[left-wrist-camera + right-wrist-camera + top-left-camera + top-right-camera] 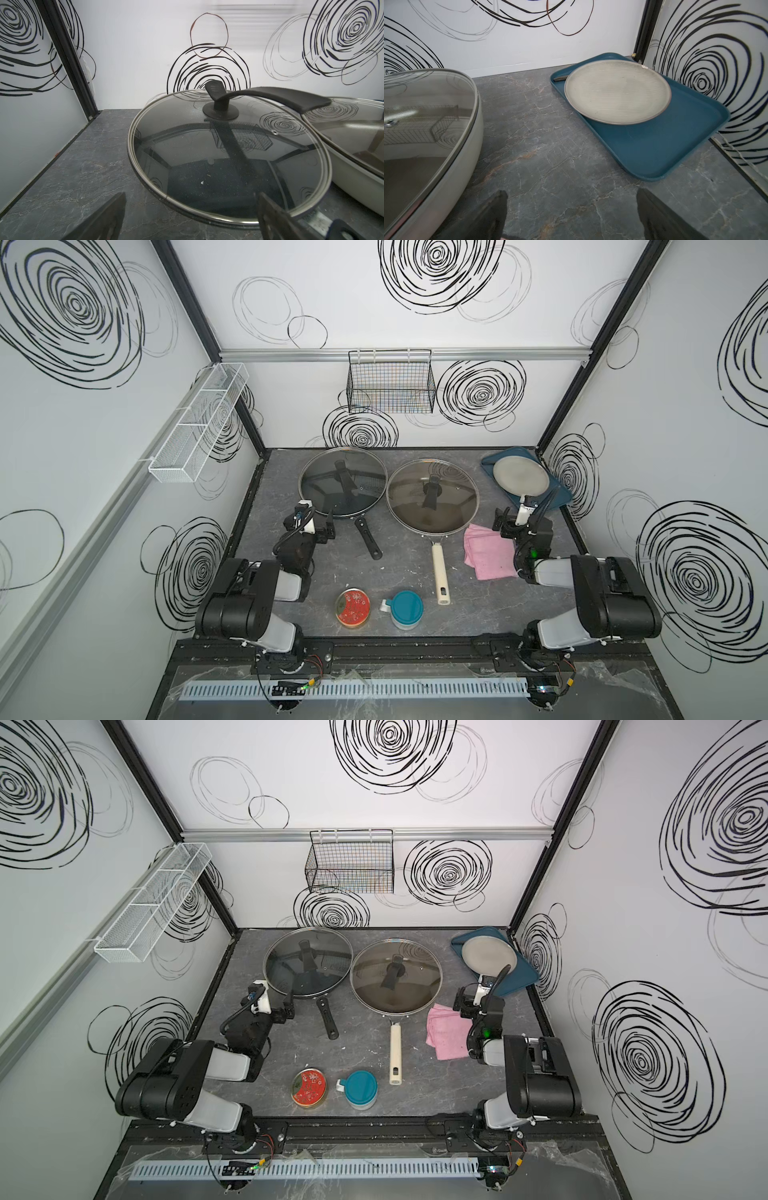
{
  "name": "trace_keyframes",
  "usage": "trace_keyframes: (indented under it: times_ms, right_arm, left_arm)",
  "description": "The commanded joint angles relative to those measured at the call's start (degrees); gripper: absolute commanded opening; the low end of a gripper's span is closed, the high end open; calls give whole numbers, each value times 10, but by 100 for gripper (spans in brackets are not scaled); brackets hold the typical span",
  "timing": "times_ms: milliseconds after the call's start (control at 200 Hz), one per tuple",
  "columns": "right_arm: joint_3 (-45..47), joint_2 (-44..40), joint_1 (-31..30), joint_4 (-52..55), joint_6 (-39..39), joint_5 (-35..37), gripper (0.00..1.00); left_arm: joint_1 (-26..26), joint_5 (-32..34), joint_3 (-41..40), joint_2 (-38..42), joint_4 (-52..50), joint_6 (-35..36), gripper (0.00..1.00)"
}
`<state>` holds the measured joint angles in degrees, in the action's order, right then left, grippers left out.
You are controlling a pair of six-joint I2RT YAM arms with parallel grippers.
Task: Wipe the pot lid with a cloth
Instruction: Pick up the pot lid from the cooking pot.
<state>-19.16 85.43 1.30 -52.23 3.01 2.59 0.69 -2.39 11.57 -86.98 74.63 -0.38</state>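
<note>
There are two round glass lids, two pans, and one each: fuzzy pink cloth, blue tray, grey plate, red tin, teal-capped jar.

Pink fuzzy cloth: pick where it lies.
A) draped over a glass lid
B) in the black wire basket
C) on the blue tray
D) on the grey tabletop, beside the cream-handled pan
D: the pink fuzzy cloth lies folded on the grey marbled tabletop, beside the cream-handled pan.
</note>
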Motion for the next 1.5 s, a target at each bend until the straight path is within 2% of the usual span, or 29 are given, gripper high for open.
trace_keyframes:
  times_ms: [0,831,901,1026,1051,1056,1106,1191,1231,1306,1391,1496]
  right_arm:
    - [5,-11,3,0,4,-3,100]
    - [4,-11,3,0,4,-4,100]
    - [7,-16,6,-1,7,1,99]
    - [-14,-82,9,86,35,48,98]
    - [-19,-97,8,108,39,55,97]
    - [-21,-100,8,114,41,57,97]
    - [-33,-131,8,161,59,72,96]
    - [-51,-171,1,222,75,61,94]
    - [-55,-183,-7,234,69,55,94]
    - [-69,-204,-25,265,74,60,93]
    - [-93,-215,-57,304,79,69,93]
    - [-132,-203,-112,368,78,86,93]
  left_arm:
    - [-6,-7,-3,9,27,8,99]
    - [-7,-7,-5,10,29,8,100]
    - [-9,-2,-11,23,30,2,97]
    - [-7,68,-27,87,5,-17,76]
    - [-3,93,-31,108,-9,-20,70]
    - [-2,98,-31,112,-9,-21,65]
    - [16,162,-30,159,-62,-23,54]
    - [39,230,-1,237,-183,-56,36]
    - [49,243,8,259,-208,-71,33]
    - [95,307,38,286,-268,-80,30]
    - [173,404,100,284,-346,-59,14]
    - [237,436,213,245,-484,-83,3]
